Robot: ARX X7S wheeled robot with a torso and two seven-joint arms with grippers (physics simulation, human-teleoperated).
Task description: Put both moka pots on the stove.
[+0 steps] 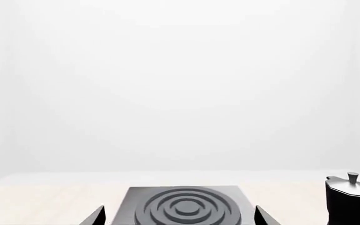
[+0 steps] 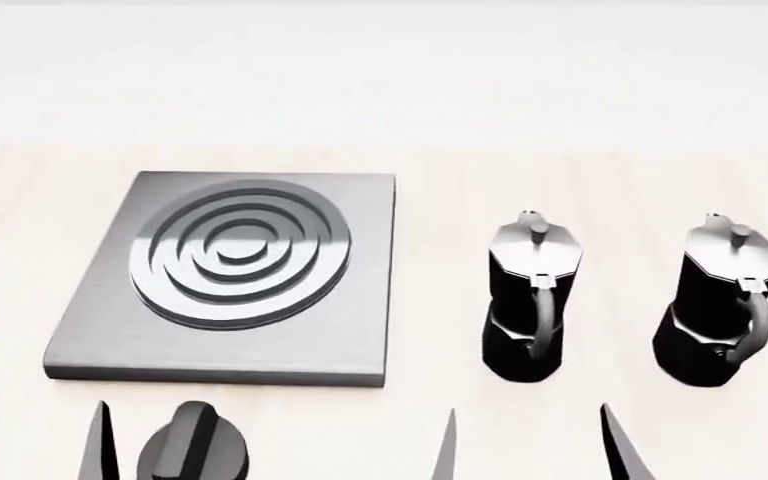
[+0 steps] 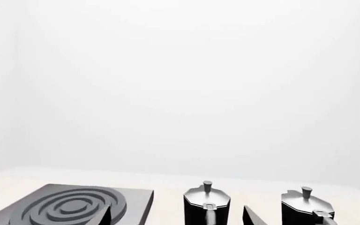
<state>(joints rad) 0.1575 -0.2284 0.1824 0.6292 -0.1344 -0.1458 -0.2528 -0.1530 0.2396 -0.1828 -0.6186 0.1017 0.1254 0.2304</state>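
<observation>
The stove [image 2: 357, 300], a grey square plate with a ringed burner, lies left of centre on the table. Two black moka pots stand upright to its right, apart from it: the nearer-in pot [image 2: 531, 300] and the outer pot [image 2: 718, 305]. My right gripper [image 2: 535, 452] is open, low in front of the inner pot [image 3: 206, 206], apart from it. The outer pot [image 3: 305, 208] stands beyond one finger. My left gripper [image 1: 180, 218] is open, facing the stove [image 1: 136, 197], with one pot [image 1: 352, 199] off to the side. Only one left fingertip [image 2: 97, 445] shows in the head view.
A squat black round knob [image 2: 197, 450] sits on the table just in front of the stove, beside the left fingertip. The pale wooden table [image 2: 438, 190] runs back to a plain white wall.
</observation>
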